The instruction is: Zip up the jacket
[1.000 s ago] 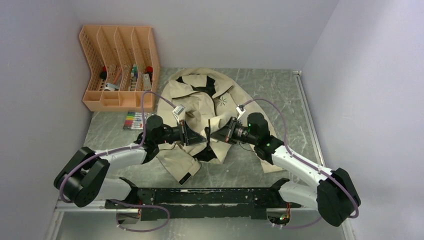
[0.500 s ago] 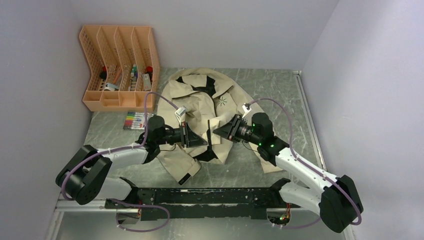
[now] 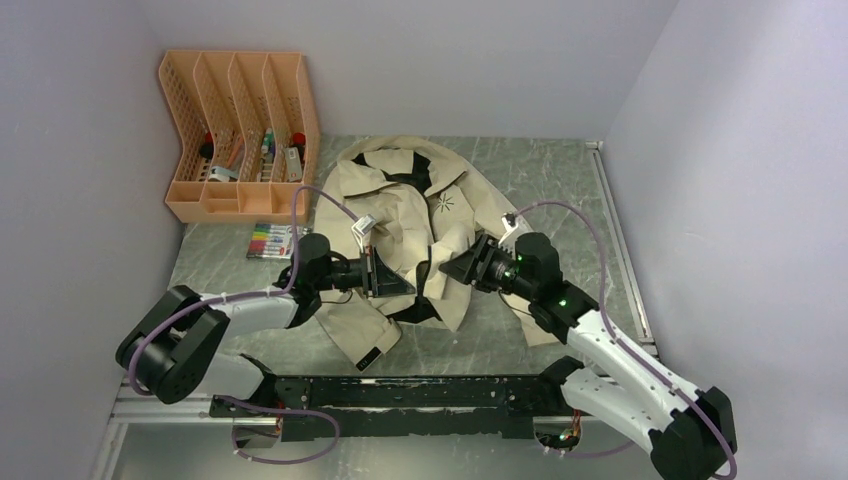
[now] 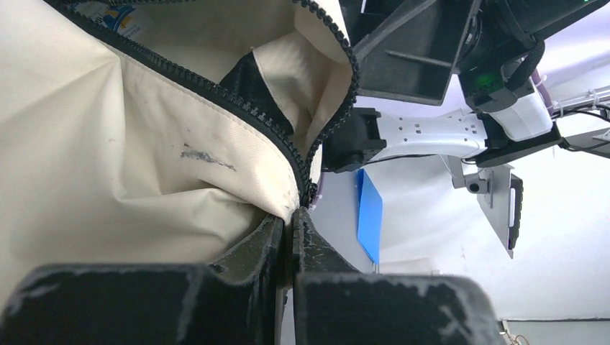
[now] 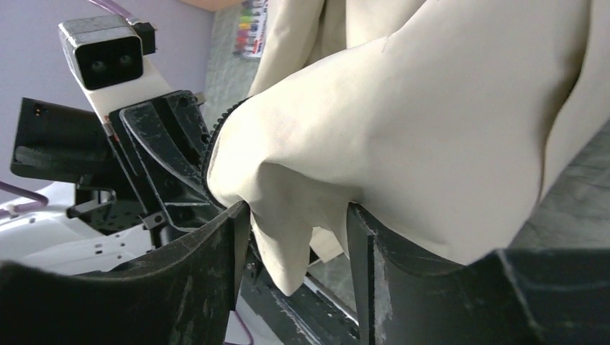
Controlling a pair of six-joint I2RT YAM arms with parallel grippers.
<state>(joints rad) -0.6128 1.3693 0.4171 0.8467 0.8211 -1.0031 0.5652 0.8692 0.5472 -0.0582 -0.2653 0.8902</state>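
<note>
Arms (image 3: 250,305) low, wrists inward, jaws nearly nose to nose over jacket (image 3: 400,210).

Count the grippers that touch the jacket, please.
2. The left gripper is shut on the zipper edge of the jacket; the right gripper, beside it, is open around a fabric fold.

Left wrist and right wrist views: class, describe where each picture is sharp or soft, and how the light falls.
Left wrist view: the zipper teeth on the jacket are crisp, the left gripper soft up close, the wall behind washed-out bright. Right wrist view: jacket folds evenly lit, gentle shadows, the right gripper slightly blurred.
</note>
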